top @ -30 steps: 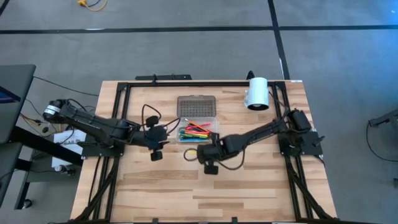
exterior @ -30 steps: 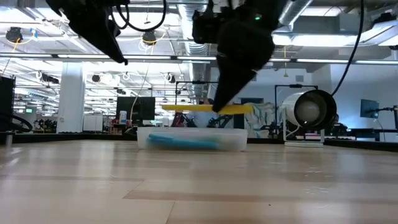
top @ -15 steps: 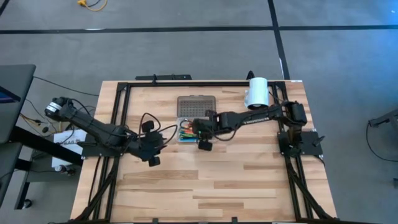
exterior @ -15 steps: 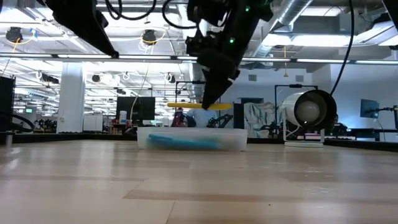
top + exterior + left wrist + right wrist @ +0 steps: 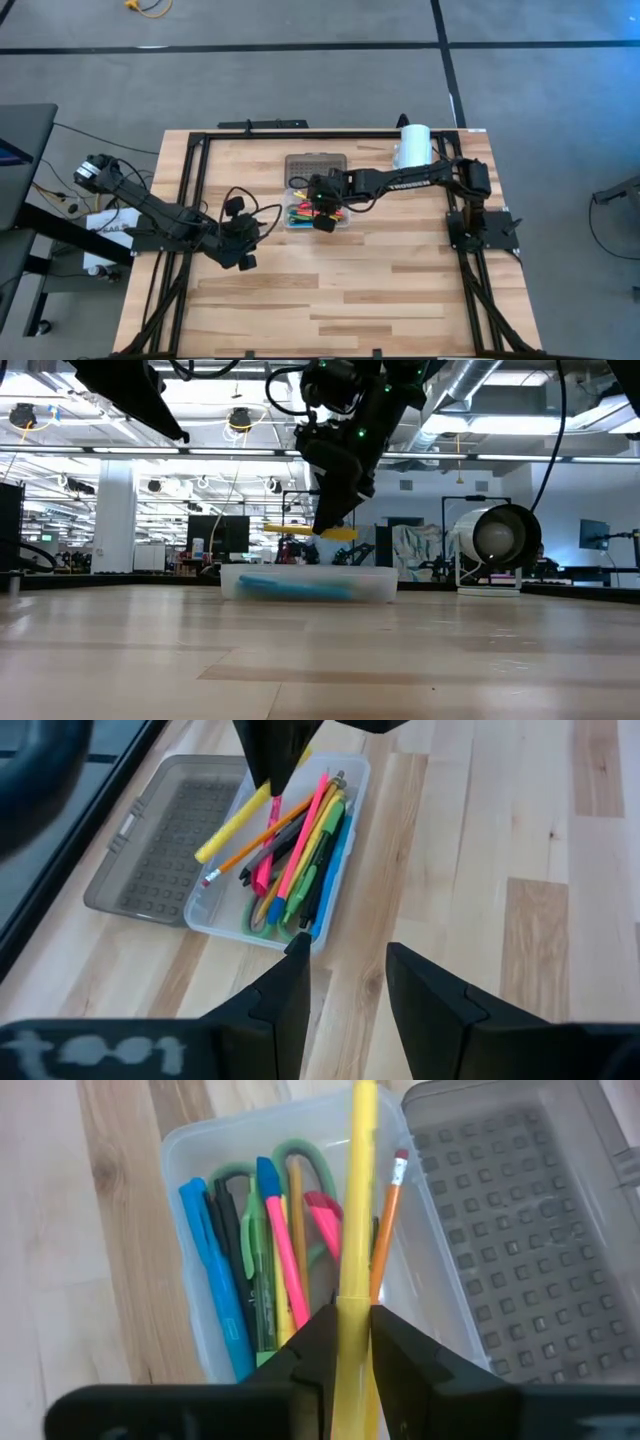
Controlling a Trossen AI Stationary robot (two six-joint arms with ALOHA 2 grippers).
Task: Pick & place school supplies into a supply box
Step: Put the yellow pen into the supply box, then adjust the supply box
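Observation:
The supply box [image 5: 289, 222] lies open at the table's middle, its clear tray [image 5: 180, 1150] holding several coloured pens and green-handled scissors [image 5: 300, 1155]. Its grey dotted lid [image 5: 520, 1210] lies flat on the far side. My right gripper [image 5: 315, 192] hangs over the tray, shut on a yellow pen [image 5: 300, 531]. My left gripper [image 5: 252, 235] stands open left of the box and nearer the table's front, with nothing between its fingers [image 5: 290, 990]. My right gripper pinches the yellow pen's shaft [image 5: 350, 1295] between its two fingers, nearer the middle than either end. The fingers slant down from the table's right side and cross the pen. The pen lies level, lifted clear above the open tray [image 5: 225, 920].
A white cylinder [image 5: 413, 148] lies at the far right of the table, also seen in the low view [image 5: 495, 538]. Black frame rails [image 5: 190, 200] run along the table's left, right and far sides. Bare wood [image 5: 330, 290] spreads toward the near edge.
My right gripper has carried the yellow pen from the near side of the box toward the far edge and a little left, until it is over the tray; the pen stayed level. My left gripper has stayed about where it was, left of the box.

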